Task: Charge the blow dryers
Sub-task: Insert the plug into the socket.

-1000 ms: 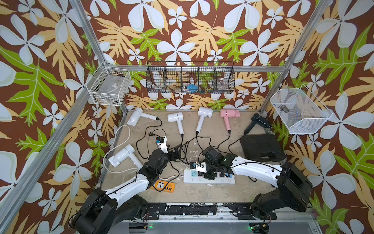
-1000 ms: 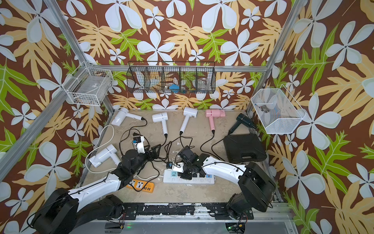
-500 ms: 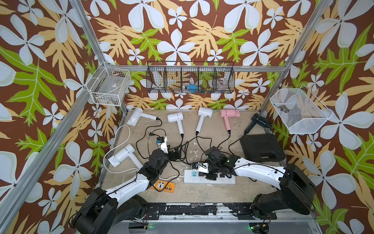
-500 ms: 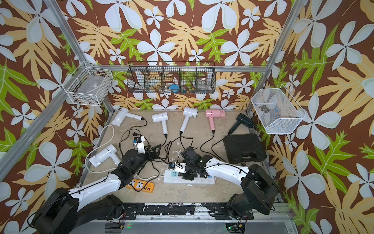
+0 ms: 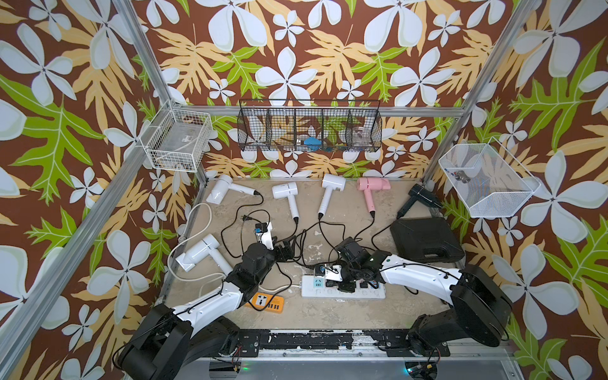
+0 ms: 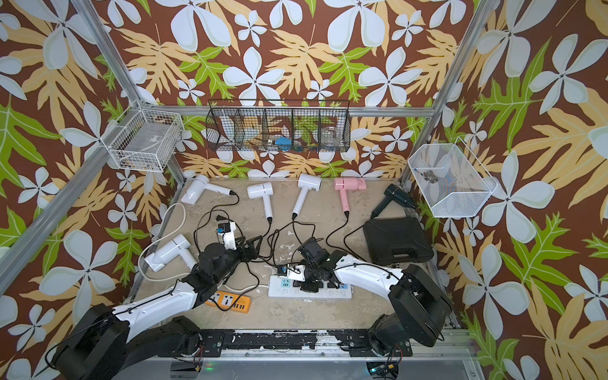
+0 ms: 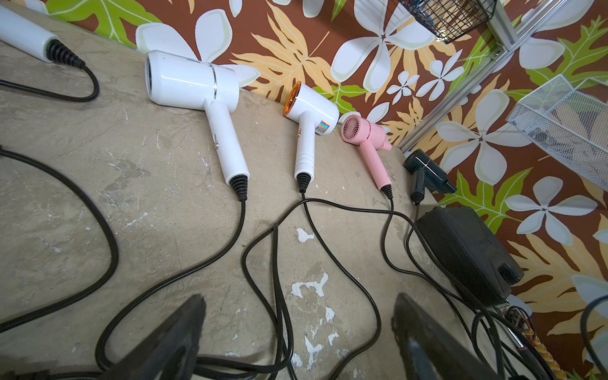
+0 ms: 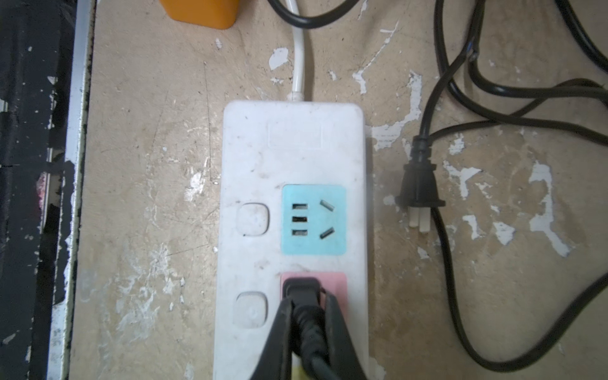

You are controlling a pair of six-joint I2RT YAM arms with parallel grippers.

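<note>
Looks between spread fingers (image 7: 171, 335) at white dryer (image 7: 194, 84), gold-rimmed dryer (image 7: 312, 108), pink dryer (image 7: 365, 131) and black dryer (image 7: 427, 171) lying along wall (image 7: 296, 49), cords (image 7: 230, 243) trailing over table (image 7: 98, 164).

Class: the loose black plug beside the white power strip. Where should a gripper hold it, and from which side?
Probably take the plug by its black body, jaws across its width, coming from above. It lies flat on the table, prongs at one end, cord at the other; leaving the prongs free suits inserting it in the strip.
</note>
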